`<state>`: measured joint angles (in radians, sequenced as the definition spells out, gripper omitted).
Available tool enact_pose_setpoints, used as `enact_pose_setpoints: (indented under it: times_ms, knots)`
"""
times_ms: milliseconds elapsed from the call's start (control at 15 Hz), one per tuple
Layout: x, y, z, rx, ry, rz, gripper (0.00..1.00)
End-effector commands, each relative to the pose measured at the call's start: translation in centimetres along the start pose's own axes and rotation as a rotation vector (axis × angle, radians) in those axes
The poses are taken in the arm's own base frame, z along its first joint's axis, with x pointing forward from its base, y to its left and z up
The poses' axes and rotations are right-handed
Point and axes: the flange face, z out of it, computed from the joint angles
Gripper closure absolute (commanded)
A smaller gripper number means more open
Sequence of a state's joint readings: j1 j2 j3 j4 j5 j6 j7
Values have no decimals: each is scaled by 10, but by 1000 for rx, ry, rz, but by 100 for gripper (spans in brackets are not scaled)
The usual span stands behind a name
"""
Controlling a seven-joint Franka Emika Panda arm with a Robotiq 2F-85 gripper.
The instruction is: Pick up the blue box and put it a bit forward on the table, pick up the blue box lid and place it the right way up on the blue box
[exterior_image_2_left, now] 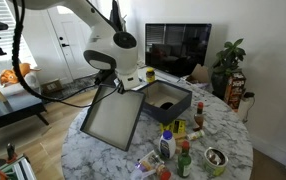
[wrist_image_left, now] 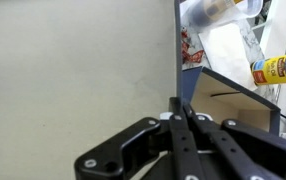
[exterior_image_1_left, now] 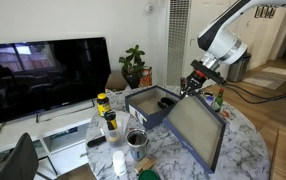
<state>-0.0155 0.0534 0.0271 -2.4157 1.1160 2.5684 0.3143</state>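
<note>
The blue box [exterior_image_1_left: 151,104] stands open on the table [exterior_image_1_left: 243,150], its beige inside showing; it also shows in an exterior view [exterior_image_2_left: 167,99]. The blue box lid [exterior_image_1_left: 195,130] is held tilted above the table, pale grey inside facing up and outward, and it also shows in an exterior view [exterior_image_2_left: 113,117]. My gripper [exterior_image_1_left: 190,88] is shut on the lid's upper rim, next to the box, seen also in an exterior view [exterior_image_2_left: 114,84]. In the wrist view the fingers [wrist_image_left: 180,108] pinch the lid's thin blue wall, with the grey inside [wrist_image_left: 73,70] filling the left.
Bottles and a cup [exterior_image_1_left: 110,122] crowd the table's edge beside the box. More bottles and a metal cup [exterior_image_2_left: 183,150] stand near the front in an exterior view. A TV [exterior_image_1_left: 43,75] and a potted plant [exterior_image_1_left: 134,66] stand behind the table.
</note>
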Motion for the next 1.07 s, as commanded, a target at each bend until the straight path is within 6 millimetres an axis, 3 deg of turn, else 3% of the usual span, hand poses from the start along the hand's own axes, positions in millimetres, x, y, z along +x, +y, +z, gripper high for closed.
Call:
enact_pose_setpoints:
  times_ms: [0,467,733,1000]
  knots:
    - [0,-23,-15,92,13,-29,99]
    - [-7,-85,-94,446,59,-158,99]
    - [8,-117,-109,669,100,-206,99]
    - [19,-150,-105,884,148,-272,99]
